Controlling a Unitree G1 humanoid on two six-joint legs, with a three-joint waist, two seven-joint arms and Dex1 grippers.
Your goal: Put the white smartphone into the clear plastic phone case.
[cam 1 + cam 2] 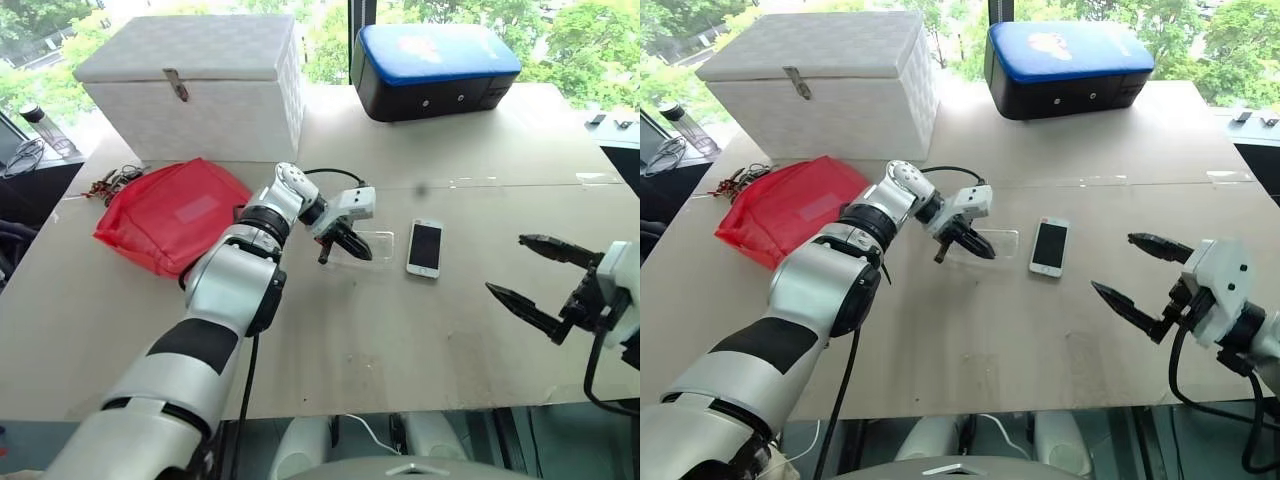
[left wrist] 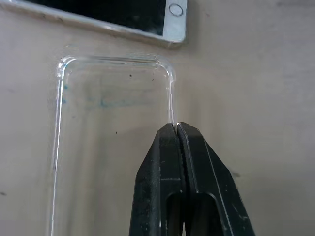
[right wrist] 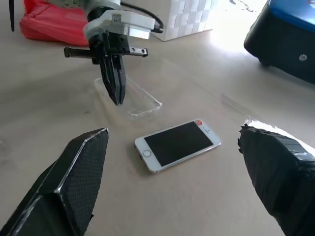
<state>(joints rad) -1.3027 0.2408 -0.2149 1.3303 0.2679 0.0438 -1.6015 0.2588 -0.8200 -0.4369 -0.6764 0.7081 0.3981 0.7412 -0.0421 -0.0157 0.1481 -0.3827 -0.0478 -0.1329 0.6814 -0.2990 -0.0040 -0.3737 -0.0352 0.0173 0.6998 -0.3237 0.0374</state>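
The white smartphone (image 1: 424, 248) lies flat, screen up, on the beige table, right of centre. Just to its left rests the clear plastic phone case (image 1: 1002, 240), a glinting outline with its open side up. My left gripper (image 1: 358, 251) points down at the case and is shut on its thin side wall; the left wrist view shows the two black fingers (image 2: 165, 162) pressed together over the wall of the case (image 2: 108, 128), near a corner. My right gripper (image 1: 506, 264) hovers open to the right of the phone (image 3: 177, 145), fingers spread wide and holding nothing.
A red pouch (image 1: 170, 215) lies at the left, with a white lidded box (image 1: 200, 85) behind it. A blue-topped black case (image 1: 435, 70) stands at the back right. A tangle of thin wires lies by the pouch. The table's front edge (image 1: 400, 405) is close.
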